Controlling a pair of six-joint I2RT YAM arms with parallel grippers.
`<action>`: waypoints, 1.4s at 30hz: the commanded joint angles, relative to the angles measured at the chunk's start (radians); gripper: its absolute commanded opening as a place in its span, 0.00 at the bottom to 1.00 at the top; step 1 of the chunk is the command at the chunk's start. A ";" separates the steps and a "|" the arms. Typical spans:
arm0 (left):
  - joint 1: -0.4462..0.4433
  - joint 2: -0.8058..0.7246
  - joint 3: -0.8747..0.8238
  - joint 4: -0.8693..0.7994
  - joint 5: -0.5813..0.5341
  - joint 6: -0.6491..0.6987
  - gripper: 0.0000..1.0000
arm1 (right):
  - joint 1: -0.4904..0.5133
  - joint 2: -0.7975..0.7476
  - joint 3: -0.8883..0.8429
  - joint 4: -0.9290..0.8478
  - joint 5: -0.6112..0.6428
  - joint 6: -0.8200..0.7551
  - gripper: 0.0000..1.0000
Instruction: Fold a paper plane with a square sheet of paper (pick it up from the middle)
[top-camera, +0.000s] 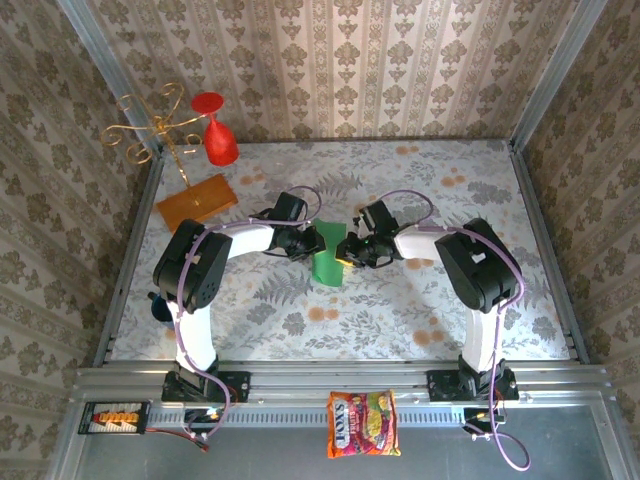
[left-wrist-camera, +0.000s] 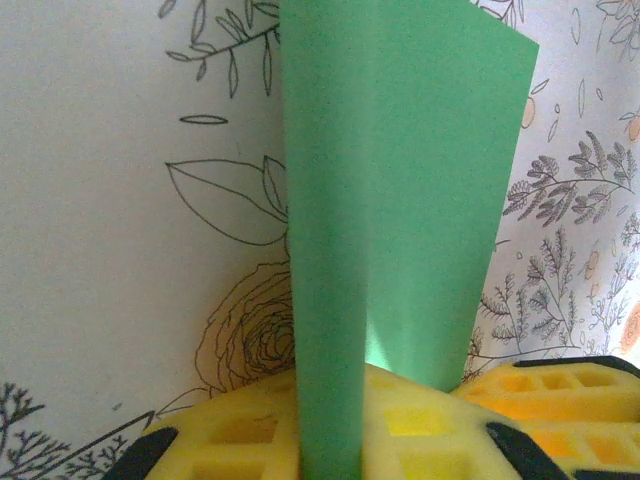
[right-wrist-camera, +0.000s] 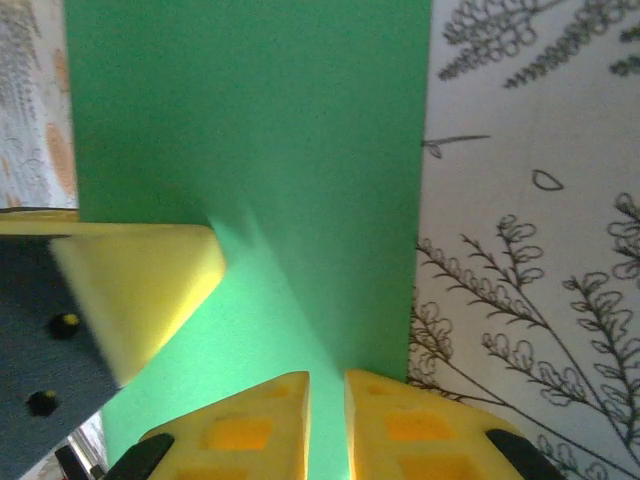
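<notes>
The plain bright green paper (left-wrist-camera: 400, 180) lies mostly flat on the table, folded over lengthwise.

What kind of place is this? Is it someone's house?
Probably not a house: more likely a robot test booth dressed like a room. Wallpapered walls box in a flowery table, and two robot arms are bolted to a metal rail.

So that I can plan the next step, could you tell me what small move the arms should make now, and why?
Probably lower the green sheet's raised edge onto the table to press the fold. Only the left gripper has that edge between its fingers, and the sheet's two layers spread apart in a loose V, so the crease looks unfinished.
</notes>
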 joint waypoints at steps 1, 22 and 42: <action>-0.002 -0.024 0.002 -0.079 -0.041 0.034 0.19 | 0.006 0.023 0.032 -0.094 0.024 -0.034 0.17; -0.060 -0.073 0.082 -0.352 -0.193 0.066 0.62 | 0.005 0.076 0.065 -0.132 0.015 -0.038 0.23; -0.070 0.015 0.064 -0.368 -0.242 0.084 0.32 | -0.139 -0.120 0.019 -0.108 -0.043 -0.088 0.35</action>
